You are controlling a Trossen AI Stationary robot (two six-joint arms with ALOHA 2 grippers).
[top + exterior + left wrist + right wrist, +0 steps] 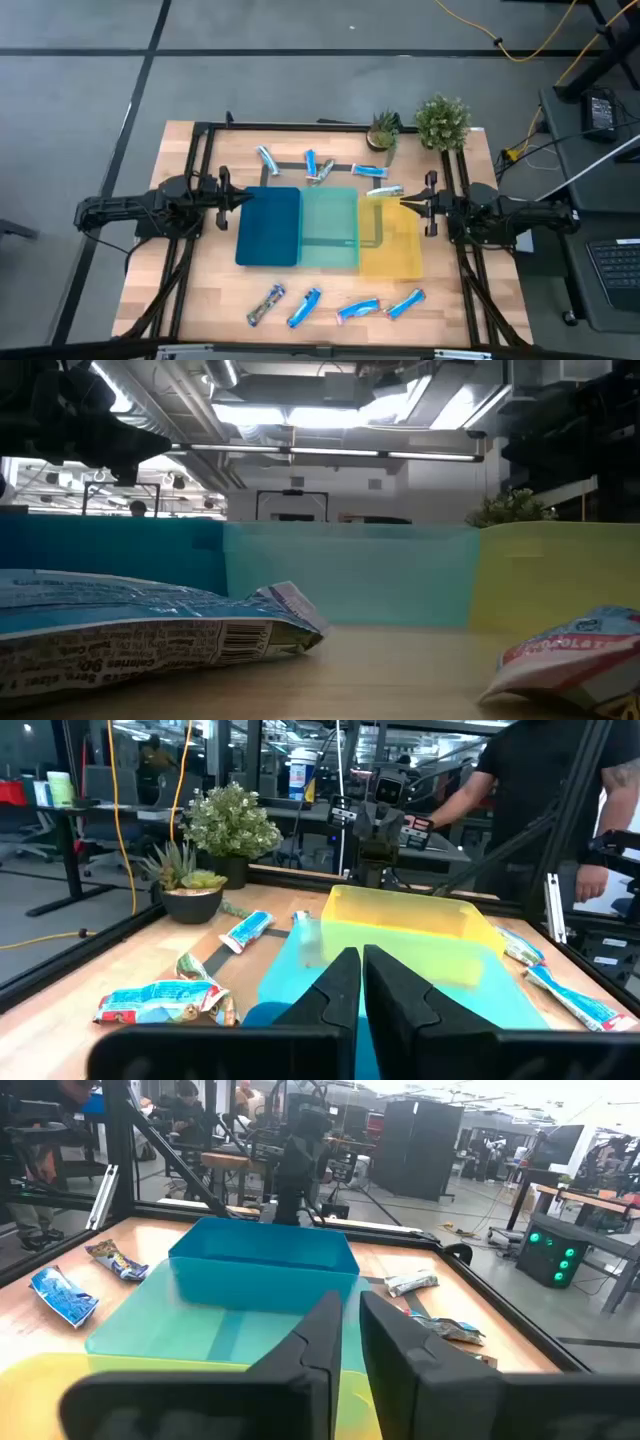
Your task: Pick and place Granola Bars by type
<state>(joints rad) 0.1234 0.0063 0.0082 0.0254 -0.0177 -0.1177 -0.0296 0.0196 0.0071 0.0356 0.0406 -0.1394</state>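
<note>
Low view: two Granola Bars point(150, 625) lie nearest on the wooden table point(400, 670), before the dark-blue tray point(110, 555), teal tray point(350, 575) and yellow tray point(560, 575). Left gripper point(243, 199) and right gripper point(408, 205) hover narrowed, empty. Ceiling lights beyond.

3 flat plastic trays sit side by side mid-table and fill the middle: a dark-blue tray point(268, 226), a teal tray point(330, 228) and a yellow tray point(392, 238). Foil-wrapped granola bars point(310, 307) dot the bare wood strip along the near edge, and others lie along the far strip. 2 small potted green plants point(441, 121) crowd the far right corner. Bare wood lies open at both table ends.
</note>
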